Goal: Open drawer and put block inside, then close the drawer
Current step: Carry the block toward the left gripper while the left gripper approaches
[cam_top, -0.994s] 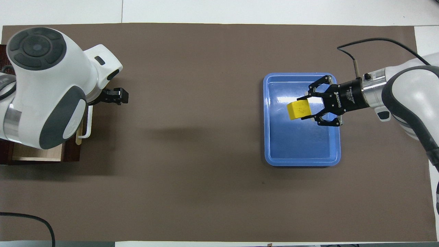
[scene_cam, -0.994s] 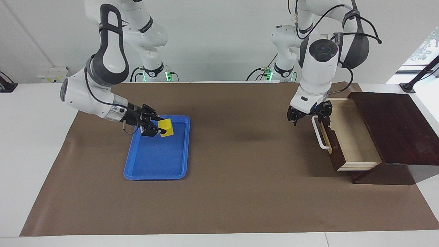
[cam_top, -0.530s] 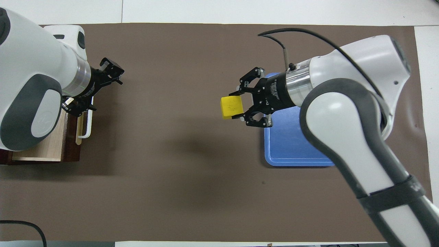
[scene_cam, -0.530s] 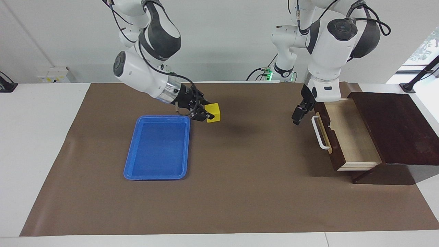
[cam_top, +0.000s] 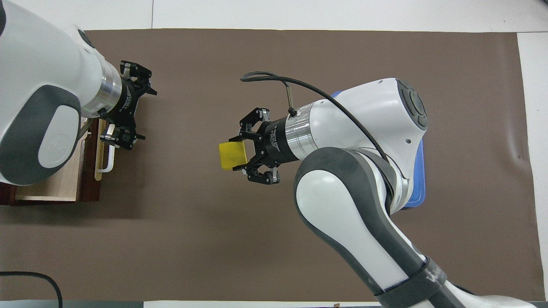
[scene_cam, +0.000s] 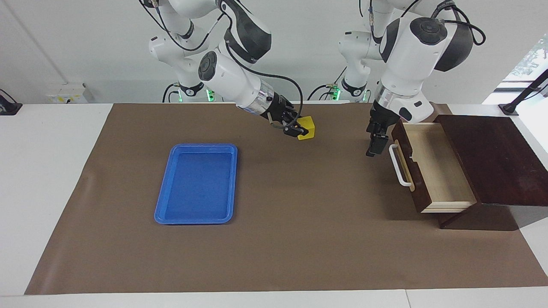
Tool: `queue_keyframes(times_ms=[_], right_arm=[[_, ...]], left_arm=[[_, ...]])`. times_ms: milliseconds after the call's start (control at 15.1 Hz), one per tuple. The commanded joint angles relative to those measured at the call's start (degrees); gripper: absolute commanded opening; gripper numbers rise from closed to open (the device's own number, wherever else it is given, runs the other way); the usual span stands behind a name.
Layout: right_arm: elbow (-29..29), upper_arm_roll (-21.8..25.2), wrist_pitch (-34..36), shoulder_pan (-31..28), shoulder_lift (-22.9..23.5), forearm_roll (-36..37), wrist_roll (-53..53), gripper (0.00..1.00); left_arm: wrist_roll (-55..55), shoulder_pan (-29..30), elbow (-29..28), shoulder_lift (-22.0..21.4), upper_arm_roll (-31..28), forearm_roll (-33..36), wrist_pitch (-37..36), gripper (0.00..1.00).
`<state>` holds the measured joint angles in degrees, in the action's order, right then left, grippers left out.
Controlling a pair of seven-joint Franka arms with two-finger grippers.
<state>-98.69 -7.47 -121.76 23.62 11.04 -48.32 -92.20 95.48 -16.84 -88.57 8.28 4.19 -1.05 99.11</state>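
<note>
Blue tray (cam_top: 421,171) mostly covered by the right arm in the overhead view, drawer (cam_top: 64,184) largely under the left arm, wooden box (cam_top: 5,197) cut off at the frame edge

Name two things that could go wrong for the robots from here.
1. The left gripper hangs open in front of the drawer, beside its handle; the incoming arm might collide with it.
2. The right gripper pinches the block at one end over the mat; it could slip out.

A white table (scene_cam: 51,171) is covered by a brown paper mat (scene_cam: 299,248). A plain white wall (scene_cam: 77,47) is seen at the far edge, and a bright window (scene_cam: 528,60) at the right.
</note>
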Motion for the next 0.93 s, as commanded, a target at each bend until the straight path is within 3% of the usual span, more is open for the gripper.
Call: queue_keyframes(times_ms=[0, 331, 862], right_arm=[[1.4, 0.2, -1.5, 0.2, 0.7, -1.1, -3.2, 0.0], [1.2, 0.3, -6.6, 2.3, 1.4, -0.5, -6.0, 0.0], [1.4, 0.4, -6.9, 2.4, 1.5, 0.2, -6.6, 0.0]], left_arm=[[8.9, -3.5, 2.4, 2.0, -0.6, -0.9, -1.2, 1.0], [16.1, -7.0, 2.5, 2.4, -0.7, -0.6, -1.6, 1.0], [20.7, -9.9, 2.4, 2.5, -0.7, 0.2, -2.0, 0.99]])
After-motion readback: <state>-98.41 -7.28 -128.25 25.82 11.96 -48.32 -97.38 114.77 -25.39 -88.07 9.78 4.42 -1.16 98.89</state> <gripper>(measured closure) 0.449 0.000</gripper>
